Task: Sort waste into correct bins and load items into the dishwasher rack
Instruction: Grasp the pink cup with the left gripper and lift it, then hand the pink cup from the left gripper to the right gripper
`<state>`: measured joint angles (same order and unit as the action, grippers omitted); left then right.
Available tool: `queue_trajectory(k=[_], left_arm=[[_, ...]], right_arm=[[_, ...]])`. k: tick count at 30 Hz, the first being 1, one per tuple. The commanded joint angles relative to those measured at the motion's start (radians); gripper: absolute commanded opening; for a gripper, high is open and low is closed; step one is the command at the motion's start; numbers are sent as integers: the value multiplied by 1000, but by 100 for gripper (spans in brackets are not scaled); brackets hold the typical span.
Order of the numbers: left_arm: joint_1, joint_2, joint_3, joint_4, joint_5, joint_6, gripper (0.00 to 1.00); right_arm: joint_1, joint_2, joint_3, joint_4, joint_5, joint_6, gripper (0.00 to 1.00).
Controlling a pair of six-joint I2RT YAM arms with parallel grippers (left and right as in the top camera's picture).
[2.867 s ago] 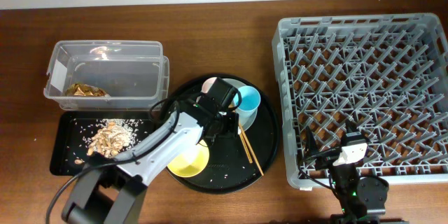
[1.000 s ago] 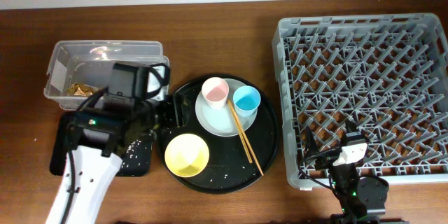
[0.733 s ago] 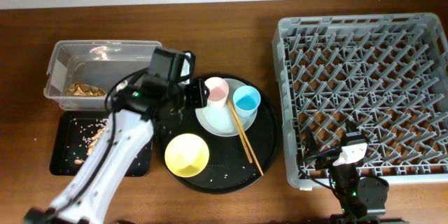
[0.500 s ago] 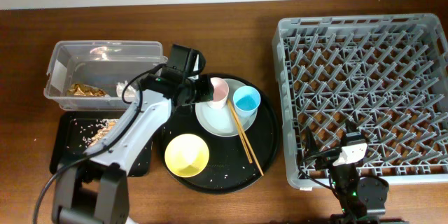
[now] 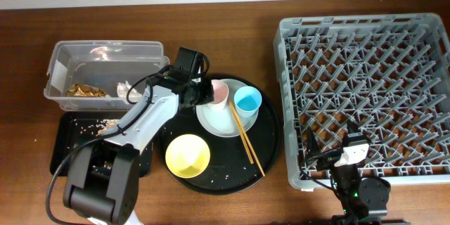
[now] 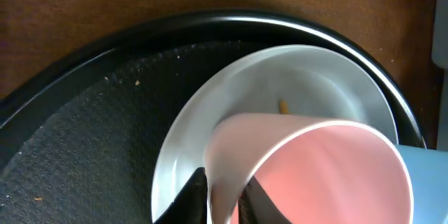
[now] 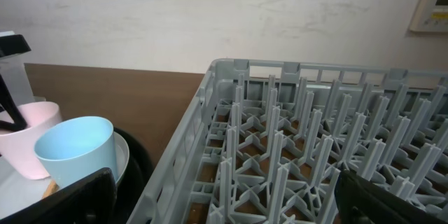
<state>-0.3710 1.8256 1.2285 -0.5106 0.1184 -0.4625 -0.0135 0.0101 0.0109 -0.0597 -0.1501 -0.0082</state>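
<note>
Pink cup [image 5: 219, 93] stands on the plate [image 5: 226, 118] beside the blue cup [image 5: 247, 100], within the round tray [image 5: 266, 143]. Left gripper [image 5: 204, 94] pinches the pink cup's rim, one finger [image 6: 198, 194] outside. Clear box [image 5: 105, 70] holds wrapper [image 5: 86, 91] and tissue [image 5: 124, 88]. Right gripper [image 7: 210, 203] spread, over the rack [image 5: 365, 95]. Wooden table [image 5: 232, 24].

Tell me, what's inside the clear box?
Inside the clear box you can see a crinkly gold-brown wrapper and a small crumpled white tissue. The left arm covers the box's right corner, so anything there stays hidden.
</note>
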Motion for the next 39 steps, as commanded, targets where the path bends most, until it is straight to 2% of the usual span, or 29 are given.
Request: queue_trajectory(k=[1, 6, 12, 14, 15, 16, 19, 21, 22, 24, 26, 29, 31, 33, 35, 36, 39], left_arm=[[12, 2, 2, 2, -22, 3, 1], [12, -133, 4, -10, 1, 3, 1], [33, -473, 14, -253, 32, 11, 1], [132, -565, 17, -332, 326, 85, 0], [193, -586, 17, -341, 522, 130, 1], [291, -596, 17, -340, 814, 187, 0], [399, -583, 17, -318, 1138, 254, 1], [404, -572, 17, -301, 1218, 256, 0], [404, -568, 17, -283, 1254, 256, 1], [404, -568, 17, -259, 1254, 255, 1], [404, -563, 17, -238, 1252, 251, 1], [404, -562, 17, -237, 1251, 251, 1], [404, -562, 17, -238, 1250, 251, 1], [404, -562, 17, -238, 1251, 251, 1], [404, -562, 17, -238, 1251, 251, 1], [404, -562, 17, -238, 1251, 251, 0], [404, -562, 17, -238, 1251, 251, 0]], right_arm=[[-6, -6, -5, -5, 5, -3, 98], [-6, -6, -5, -5, 5, -3, 98], [-6, -6, -5, -5, 5, -3, 98], [-6, -6, -5, 12, 4, -2, 98], [-6, -6, -5, 10, 4, -2, 98], [-6, -5, -5, -5, 4, -2, 98], [-6, -5, -5, 4, -58, 18, 98], [-6, -5, -5, 33, -193, 26, 98], [-6, -5, -4, 48, -248, 119, 98], [-6, -2, 34, -7, -273, 290, 98], [-6, 20, 162, -71, -377, 360, 98], [-6, 126, 404, -190, -451, 365, 98], [-6, 257, 610, -346, -455, 356, 98], [-6, 463, 843, -523, -590, 275, 98], [-6, 602, 961, -611, -720, 267, 98], [-6, 731, 1029, -622, -888, 267, 98], [-6, 910, 1046, -587, -969, 278, 98]])
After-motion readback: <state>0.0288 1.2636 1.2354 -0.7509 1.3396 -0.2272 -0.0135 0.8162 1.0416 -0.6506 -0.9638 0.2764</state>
